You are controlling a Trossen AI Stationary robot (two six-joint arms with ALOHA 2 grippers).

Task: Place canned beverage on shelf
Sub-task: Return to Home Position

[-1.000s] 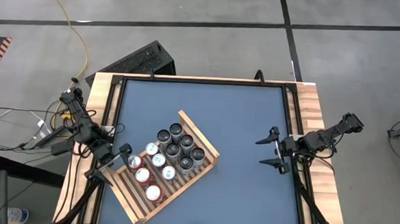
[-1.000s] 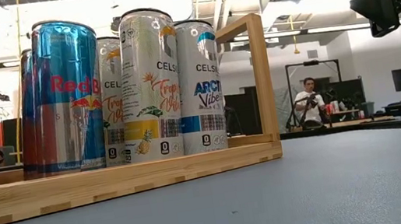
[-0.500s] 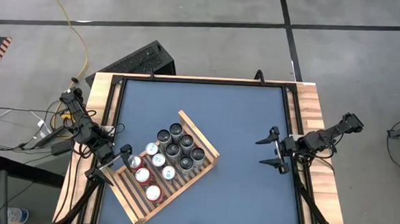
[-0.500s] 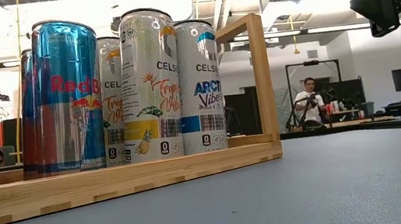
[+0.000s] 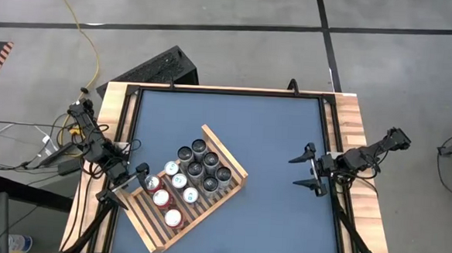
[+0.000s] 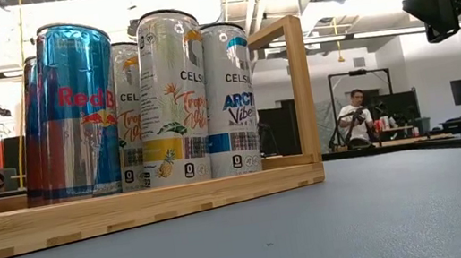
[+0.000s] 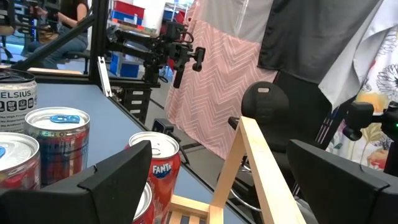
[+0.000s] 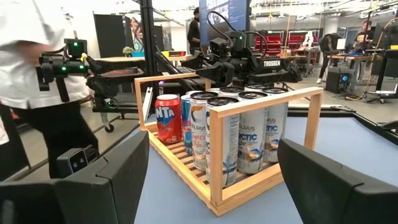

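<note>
The tall round metal drink cans [image 5: 193, 174] all stand tops-up on the big flat light-wood shelf w/ slats & a raised frame [image 5: 145, 219]. It lies at a slant on the left half of the dark blue table [image 5: 272, 129]. Red cans sit in a row at the end by the left gripper; dark-top ones fill the other end. No can is on the bare table, so the job looks done, I think.

How a can will handle: thin metal, smooth & a bit slippy, prob. heavy if full. Squeeze too hard and it dents. Tall thin ones tip easy. Best hold — round the middle of the side, one finger each side.

The left gripper [image 5: 136, 176] hangs at the shelf's corner just beside the red cans, fingers wide apart, holding nothing. The right gripper [image 5: 309, 171] waits at the table's right edge, well apart from the shelf, fingers spread too & empty.

From above you get only lids & rows. The low view shows labels — a blue Red Bull can [image 6: 75, 115] beside pale Celsius cans [image 6: 173, 96]. The left wrist view shows a red Fanta can [image 7: 158, 165] close by the wood frame. The right wrist view shows the whole shelf side-on, the left gripper behind it, and a person in a white top [image 8: 37, 56] near the table.
</note>
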